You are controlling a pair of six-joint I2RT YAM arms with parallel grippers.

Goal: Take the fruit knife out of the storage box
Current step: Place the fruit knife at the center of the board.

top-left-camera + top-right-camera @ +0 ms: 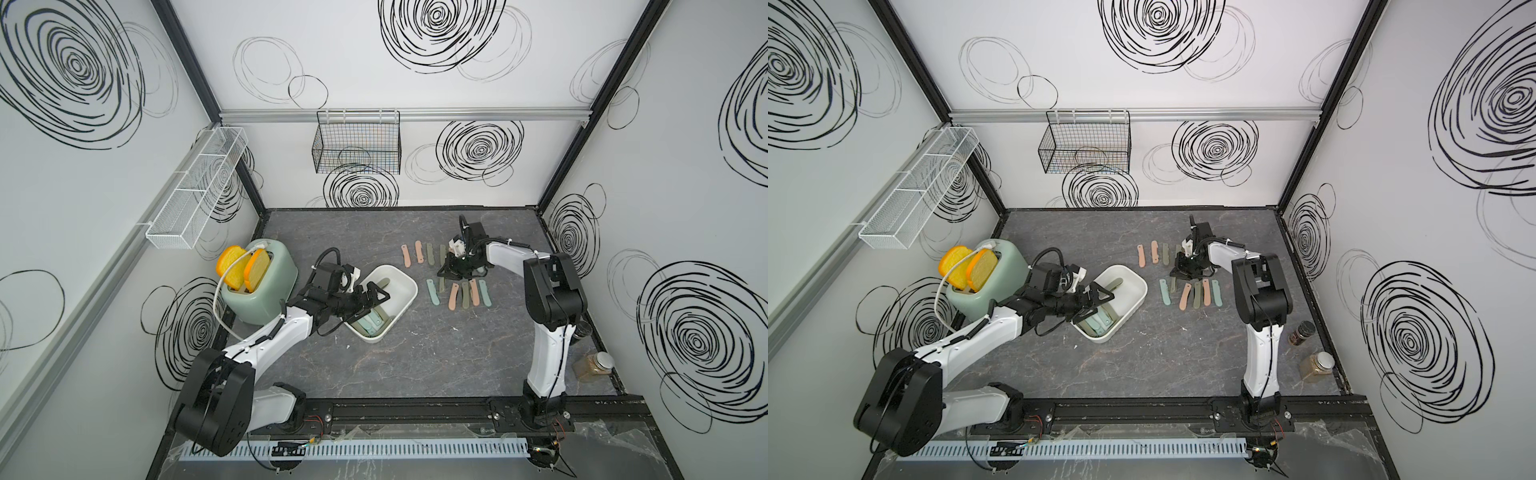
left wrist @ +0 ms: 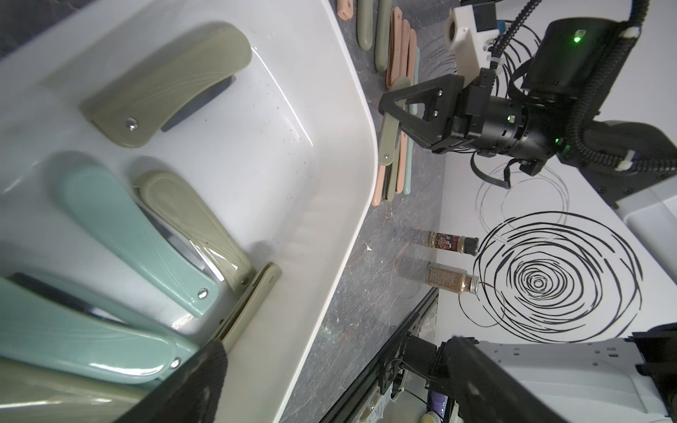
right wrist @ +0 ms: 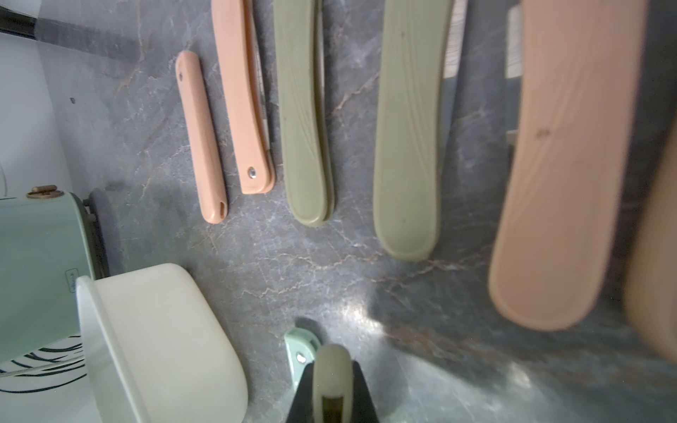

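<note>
**A:** How far along is this?

**B:** Partway, I'd judge. Two rows of knives [image 1: 454,296] lie on the bench [image 1: 415,365] beside the box [image 1: 405,297], on the right arm's side. Several are left inside it.

**A:** Which ones?

**B:** Folded teal and olive ones. Most sit in a heap [image 2: 135,238] at the end of the box nearer the arm bases. A lone olive one [image 2: 165,84] lies at the far end.

**A:** And the pincers?

**B:** The right pincer [image 1: 450,272] is clamped on an olive knife [image 3: 331,366] and holds it over the rows, clear of the box. The left pincer [image 1: 374,300] hangs over the box with its jaws spread wide and nothing in them.

**A:** So what's left?

**B:** Probably setting that olive knife down with the rows. Then the box has to be emptied, heap and lone one both.
</note>
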